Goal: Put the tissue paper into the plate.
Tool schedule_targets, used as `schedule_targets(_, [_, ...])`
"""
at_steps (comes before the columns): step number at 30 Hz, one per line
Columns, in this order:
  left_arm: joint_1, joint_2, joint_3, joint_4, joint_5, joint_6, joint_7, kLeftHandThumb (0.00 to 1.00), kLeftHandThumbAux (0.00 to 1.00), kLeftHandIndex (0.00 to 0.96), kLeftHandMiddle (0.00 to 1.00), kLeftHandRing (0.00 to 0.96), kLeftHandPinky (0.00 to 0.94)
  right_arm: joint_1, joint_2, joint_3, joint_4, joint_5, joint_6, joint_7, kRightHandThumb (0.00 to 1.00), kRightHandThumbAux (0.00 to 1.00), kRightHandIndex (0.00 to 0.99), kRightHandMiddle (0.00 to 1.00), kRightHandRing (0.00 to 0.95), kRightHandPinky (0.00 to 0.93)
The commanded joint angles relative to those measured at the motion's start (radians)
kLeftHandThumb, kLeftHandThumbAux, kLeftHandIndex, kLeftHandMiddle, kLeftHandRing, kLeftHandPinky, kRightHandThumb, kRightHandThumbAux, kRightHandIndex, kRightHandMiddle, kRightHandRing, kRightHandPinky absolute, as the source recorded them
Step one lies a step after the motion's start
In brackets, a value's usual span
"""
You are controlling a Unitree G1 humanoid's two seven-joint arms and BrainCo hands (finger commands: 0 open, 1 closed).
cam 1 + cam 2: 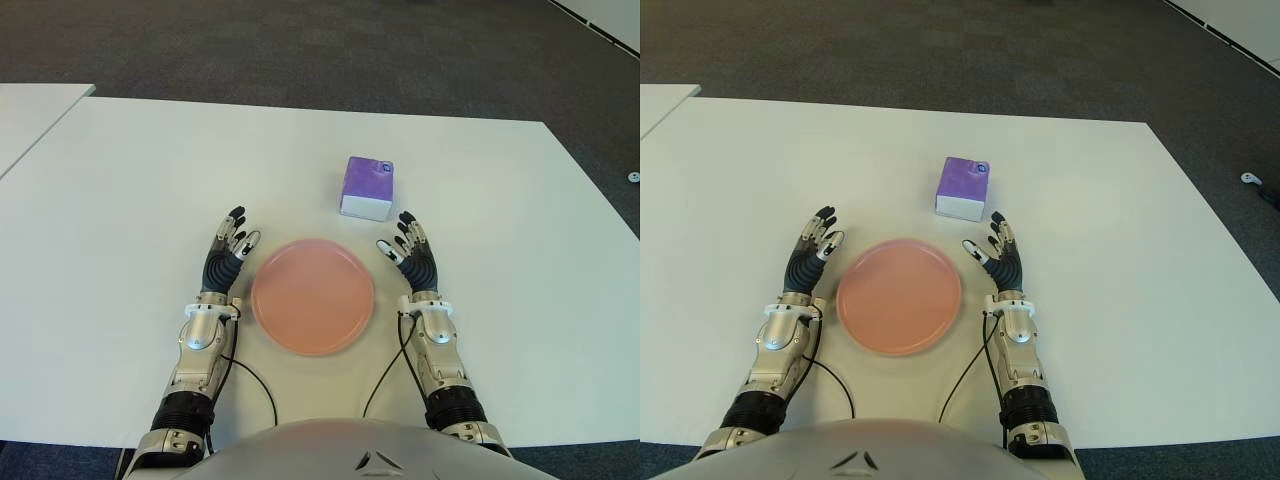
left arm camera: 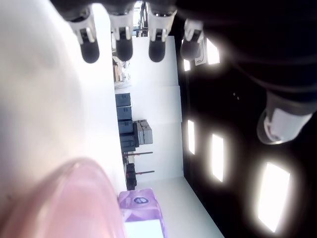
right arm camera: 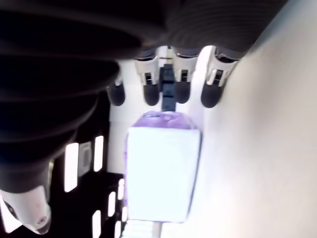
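2 open hands [image 1: 228, 250] [image 1: 411, 250], 1 plate [image 1: 312, 296], 1 tissue pack [image 1: 367, 187]

A white table [image 1: 120, 230] fills most of the view, its far edge running against dark grey carpet [image 1: 300, 50]. Off its far left corner, the corner of a second white table [image 1: 25, 115] shows, up against the first. Beyond the right edge, a small white object [image 1: 633, 177] lies on the carpet.
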Motion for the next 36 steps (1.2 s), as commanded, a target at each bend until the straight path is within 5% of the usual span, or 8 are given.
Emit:
schedule_targets(1, [0.013,-0.009,-0.005,0.052,0.01,0.001,0.005,0.0,0.446,0.0,0.0,0.0,0.0,-0.034,-0.051,-0.03,-0.175,-0.163,0.237,-0.124,0.111,0.619,0.0,0.0,0.0,0.0])
schedule_targets(11, [0.007,-0.018,-0.005,0.07,0.023,-0.012,0.018,0.0,0.446,0.0,0.0,0.0,0.0,-0.229,-0.129,-0.018,-0.107,-0.26,0.119,-0.231,0.151,0.579,0.0,0.0,0.0,0.0])
schedule_targets(20, [0.004,-0.017,-0.001,0.077,0.025,-0.018,0.019,0.0,0.447,0.0,0.0,0.0,0.0,-0.329,-0.164,0.029,-0.239,-0.237,0.176,-0.089,0.228,0.549,0.0,0.0,0.0,0.0])
schedule_targets(36, [0.004,-0.02,-0.001,0.087,0.02,-0.041,0.011,0.0,0.449,0.0,0.0,0.0,0.0,-0.445,-0.215,0.154,-0.087,-0.369,0.178,-0.036,0.258,0.442,0.0,0.0,0.0,0.0])
